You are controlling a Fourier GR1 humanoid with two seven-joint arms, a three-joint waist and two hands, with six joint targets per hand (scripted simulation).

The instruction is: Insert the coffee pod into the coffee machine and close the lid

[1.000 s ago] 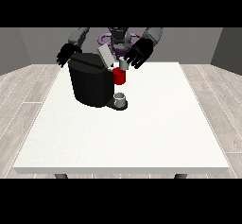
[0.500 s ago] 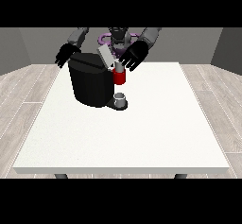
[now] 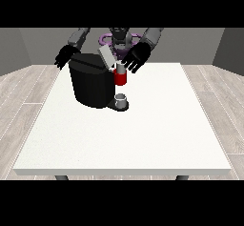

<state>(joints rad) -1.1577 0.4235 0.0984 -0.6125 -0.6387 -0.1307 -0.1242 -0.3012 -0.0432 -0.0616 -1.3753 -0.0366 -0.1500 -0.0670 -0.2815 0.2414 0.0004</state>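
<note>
View: front view, camera across the surface from the robot.
Surface (image 3: 143, 139): large, white, rectangular; the robot stands behind its far edge.
Coffee machine (image 3: 91, 84): black, bulky body, upright on the far-left part of the surface.
Lid (image 3: 107, 57): grey flap at the top right of the coffee machine, raised and tilted; not closed.
Brew head (image 3: 120, 78): red section on the right side of the coffee machine, directly below the lid.
Cup (image 3: 121, 99): small, grey, upright on the machine's base beneath the brew head.
Coffee pod (image 3: 120, 68): small grey piece at the top of the brew head, held by the fingers of the hand at the view's right; whether it is fully seated cannot be told.
Hand at the view's right (image 3: 136, 58): black, above and just right of the brew head; fingers spread and pointing down toward the lid area, holding the coffee pod at the fingertips.
Hand at the view's left (image 3: 66, 56): black, at the upper-left corner of the coffee machine, near or touching it; contact cannot be told. Fingers hang relaxed, released, not closed round anything.
Robot torso (image 3: 119, 38): grey with a purple ring, centred behind the coffee machine.
</note>
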